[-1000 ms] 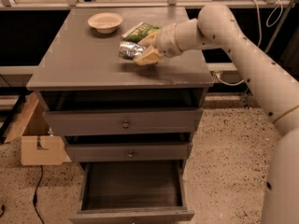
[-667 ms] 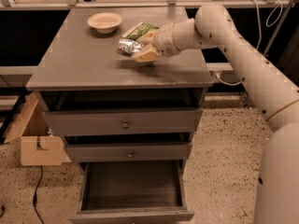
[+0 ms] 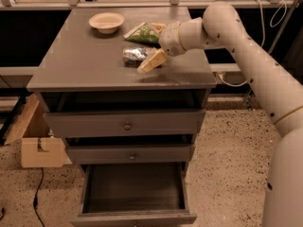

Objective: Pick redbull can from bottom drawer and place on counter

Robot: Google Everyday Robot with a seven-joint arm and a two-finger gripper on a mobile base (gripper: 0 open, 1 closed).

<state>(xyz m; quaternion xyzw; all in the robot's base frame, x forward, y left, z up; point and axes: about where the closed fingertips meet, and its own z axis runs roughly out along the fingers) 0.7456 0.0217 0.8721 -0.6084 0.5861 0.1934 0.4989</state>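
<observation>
While flat crosswise, can (image 3: 135,54) beside claw (image 3: 150,62).

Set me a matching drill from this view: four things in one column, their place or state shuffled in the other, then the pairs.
1 bowl
2 redbull can
3 bottom drawer
4 gripper

A pulled open, nothing visible inside
B beside the can, low over the counter
C counter's far left corner
D on the counter, in front of the green snack bag

Pairs: 1-C, 2-D, 3-A, 4-B.
</observation>
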